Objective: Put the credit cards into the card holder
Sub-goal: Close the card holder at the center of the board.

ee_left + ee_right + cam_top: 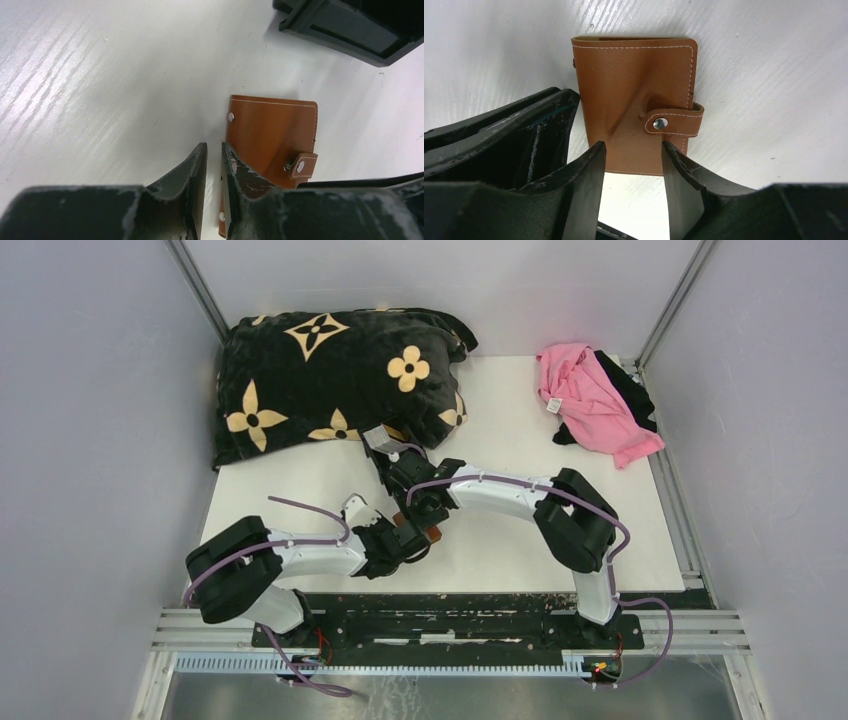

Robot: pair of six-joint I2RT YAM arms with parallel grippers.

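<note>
"Card holder (634,85): where does it lie?"

"Flat on the white bench (600,520), near the front middle. It is folded like a book, with its tab across the cover's edge. Grey walls (90,440) enclose the bench. A black blanket (320,380) with tan flowers lies at the far left, and a pink cloth (590,400) at the far right."

"And the end effectors?"

"The right end effector (631,150) hangs over the holder's near edge, fingers well apart, with that edge showing between them. The left end effector (214,150) has its fingers only a narrow slit apart, with a thin strip of the holder seen in the slit. One finger covers part of the holder's riveted side and the other stands just beside it."

"Do the views differ?"

"From above, the two wrists hide all but a brown sliver of the holder. The left wrist view shows a black part of the right arm beyond the holder, apart from it. The right wrist view shows a crease in the cover."
</note>
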